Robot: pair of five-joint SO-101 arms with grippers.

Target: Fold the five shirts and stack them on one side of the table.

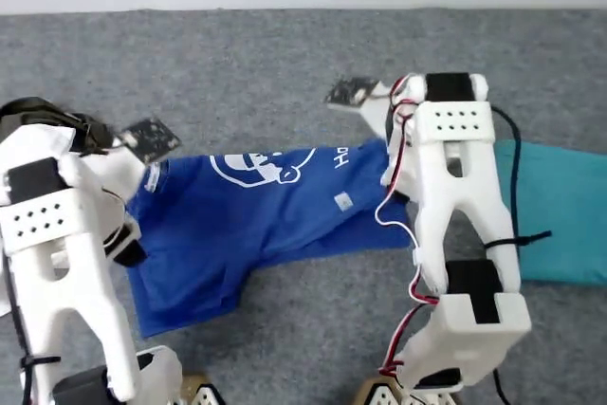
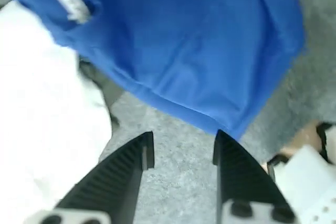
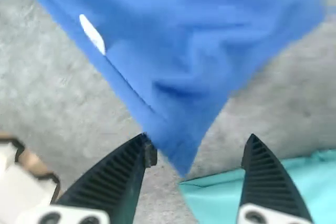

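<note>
A blue shirt (image 1: 275, 211) with a white print lies partly folded on the grey table, between the two arms. The left arm (image 1: 57, 234) stands over the shirt's left end, the right arm (image 1: 455, 187) over its right end. In the left wrist view my left gripper (image 2: 182, 150) is open well above the bare table, a little short of the blue shirt's edge (image 2: 178, 51). My right gripper (image 3: 200, 150) is open too, and a corner of the blue shirt (image 3: 178, 77) reaches in between its fingers. A teal shirt (image 1: 560, 225) lies flat at the right, also beside the right gripper (image 3: 294, 187).
The table (image 1: 285, 54) is covered in grey felt and ends at a pale wall behind. A blurred white shape (image 2: 42, 129) sits beside the left gripper. The arm bases (image 1: 417, 377) stand at the front edge. Bare felt lies behind the shirts.
</note>
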